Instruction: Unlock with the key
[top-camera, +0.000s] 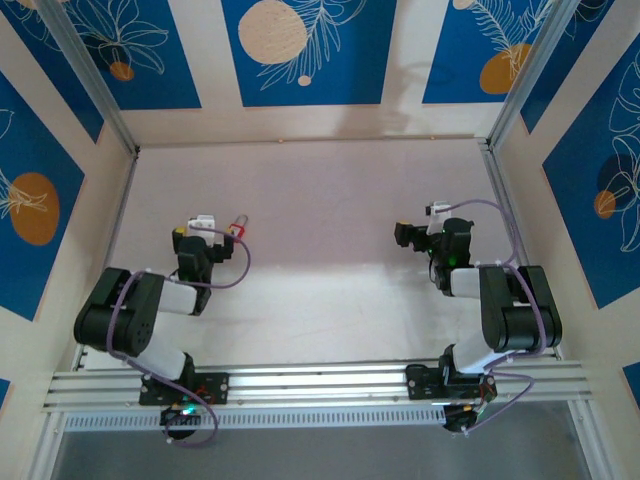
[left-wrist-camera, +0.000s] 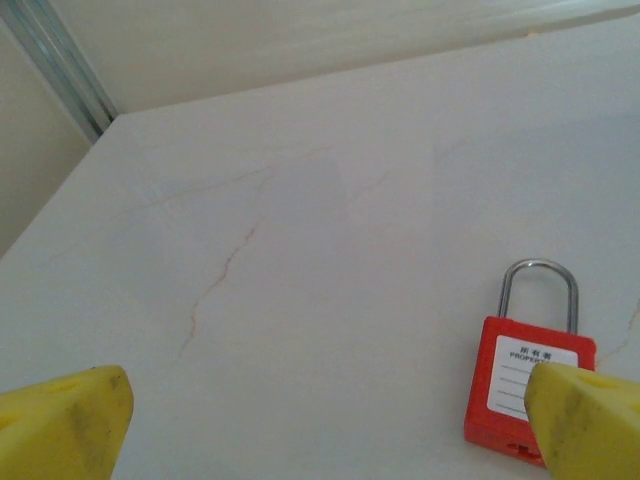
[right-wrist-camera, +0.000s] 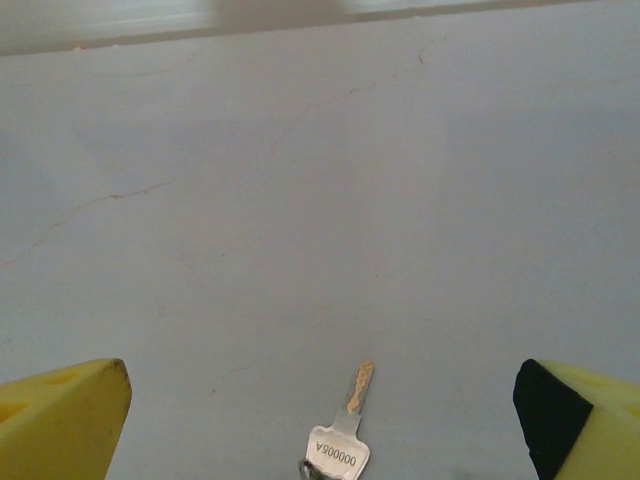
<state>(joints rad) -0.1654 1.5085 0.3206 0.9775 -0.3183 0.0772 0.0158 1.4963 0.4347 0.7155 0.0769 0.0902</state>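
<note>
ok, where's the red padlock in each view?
Top external: red padlock left of centre, beside the left pincer.
Left wrist: lower right, its corner behind a yellow finger.
Right wrist: the key lies bottom centre here.
Shared landmark: the white table.

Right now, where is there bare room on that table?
Bare: the wide middle between the left gripper and right gripper, and the far strip by the back wall. Crowded: around the padlock and the key.
</note>
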